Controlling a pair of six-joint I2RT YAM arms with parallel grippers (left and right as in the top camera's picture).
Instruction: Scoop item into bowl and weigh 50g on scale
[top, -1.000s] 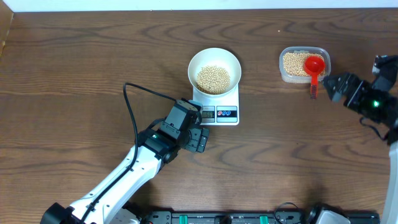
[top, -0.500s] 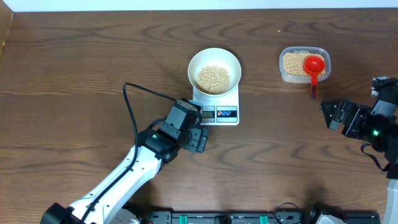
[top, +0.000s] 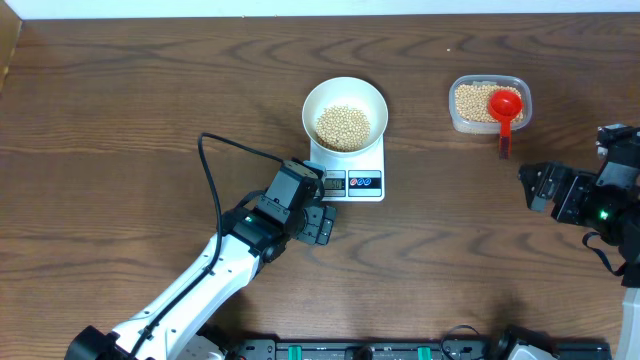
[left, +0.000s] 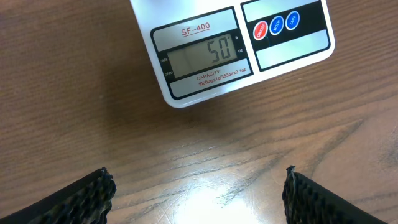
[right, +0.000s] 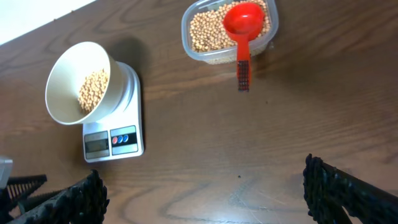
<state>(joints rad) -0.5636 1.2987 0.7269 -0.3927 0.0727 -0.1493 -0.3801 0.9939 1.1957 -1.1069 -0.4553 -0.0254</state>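
The white bowl (top: 344, 108) holds pale-tan beans (top: 342, 124) and stands on the white scale (top: 350, 178). In the left wrist view the scale's display (left: 202, 56) reads 50. My left gripper (top: 322, 224) is open and empty just in front of the scale's left corner; its fingertips frame bare wood in the left wrist view (left: 196, 193). My right gripper (top: 532, 186) is open and empty at the right, in front of the tub. The bowl (right: 79, 81) and scale (right: 112, 134) also show in the right wrist view, beyond the open fingers (right: 205, 193).
A clear plastic tub (top: 488, 104) of beans stands at the back right. A red scoop (top: 505, 110) lies in it, its handle hanging over the front rim. The tub (right: 229, 31) and scoop (right: 242, 25) also show in the right wrist view. The left arm's cable (top: 215, 170) loops above the table.
My right gripper has drawn back from the scoop's handle toward the front of the table and has stopped. The scoop stays in the tub. The left arm has not moved.
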